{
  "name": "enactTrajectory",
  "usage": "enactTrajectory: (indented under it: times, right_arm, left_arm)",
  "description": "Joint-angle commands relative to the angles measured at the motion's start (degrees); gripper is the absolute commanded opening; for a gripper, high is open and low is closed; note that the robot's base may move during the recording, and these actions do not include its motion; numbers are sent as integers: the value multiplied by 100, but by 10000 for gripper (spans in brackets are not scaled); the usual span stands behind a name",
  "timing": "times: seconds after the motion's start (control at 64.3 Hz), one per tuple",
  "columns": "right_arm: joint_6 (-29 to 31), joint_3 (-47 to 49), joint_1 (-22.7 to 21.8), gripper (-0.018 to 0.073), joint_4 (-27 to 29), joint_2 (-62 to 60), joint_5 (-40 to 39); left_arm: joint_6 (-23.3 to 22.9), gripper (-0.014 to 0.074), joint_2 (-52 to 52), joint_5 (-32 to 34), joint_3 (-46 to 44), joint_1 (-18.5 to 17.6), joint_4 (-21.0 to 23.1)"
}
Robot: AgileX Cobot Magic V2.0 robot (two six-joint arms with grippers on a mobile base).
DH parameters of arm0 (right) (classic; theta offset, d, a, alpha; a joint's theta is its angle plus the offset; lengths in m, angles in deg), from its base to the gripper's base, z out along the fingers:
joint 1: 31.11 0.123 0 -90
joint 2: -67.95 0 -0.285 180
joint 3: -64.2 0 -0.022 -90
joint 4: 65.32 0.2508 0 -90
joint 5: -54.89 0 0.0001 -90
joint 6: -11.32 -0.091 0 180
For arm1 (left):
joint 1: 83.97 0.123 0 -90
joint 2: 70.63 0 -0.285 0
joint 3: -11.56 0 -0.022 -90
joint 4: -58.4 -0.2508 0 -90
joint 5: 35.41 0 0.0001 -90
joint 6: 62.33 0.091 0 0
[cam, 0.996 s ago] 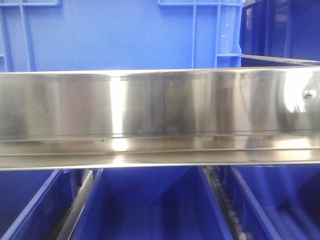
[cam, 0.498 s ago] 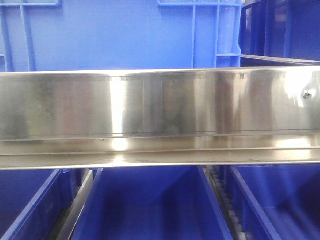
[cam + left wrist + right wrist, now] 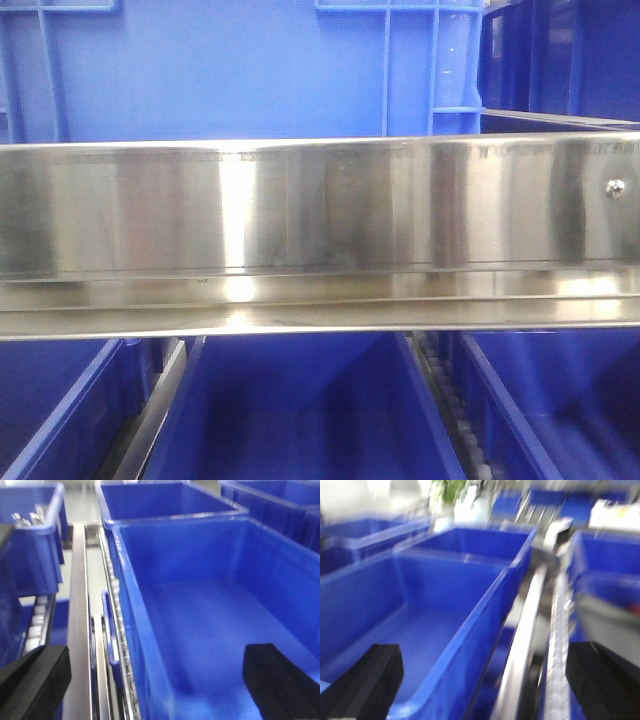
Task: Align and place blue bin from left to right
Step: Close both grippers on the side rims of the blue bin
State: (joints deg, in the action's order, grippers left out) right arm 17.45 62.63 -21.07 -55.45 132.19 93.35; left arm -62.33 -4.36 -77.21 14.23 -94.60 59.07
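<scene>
We log the left gripper (image 3: 155,692) with its jaws spread astride the left wall of the blue bin (image 3: 215,615), which sits empty beside the roller track (image 3: 36,625). The right gripper (image 3: 485,687) is likewise spread, astride a bin's right wall next to the steel rail (image 3: 525,630). Nothing is pinched. We judge that the grasp, shift and alignment all remain to be done. No labels or writing are readable, and the right wrist view is blurred.

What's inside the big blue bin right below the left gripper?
Nothing that shows: the blue bin has a bare blue plastic floor. Its near right corner is hidden behind a black finger of the left gripper, so I can't see that bit.
</scene>
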Motion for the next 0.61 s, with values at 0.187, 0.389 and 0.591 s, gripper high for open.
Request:
enactTrajectory:
  times: [0.187,0.389,0.591]
  right_arm:
    - [49,2461,69,568,6,2128,1975]
    - [-162,3891,584,568,-175,3419,2698]
    - [-912,4662,651,568,-698,4399,3151]
  left_arm:
    - [-213,599,2085,-2004,-2558,-35,44]
    - [-213,599,3367,-2817,-4082,-35,44]
    - [-389,599,4122,-2817,-4779,-35,-144]
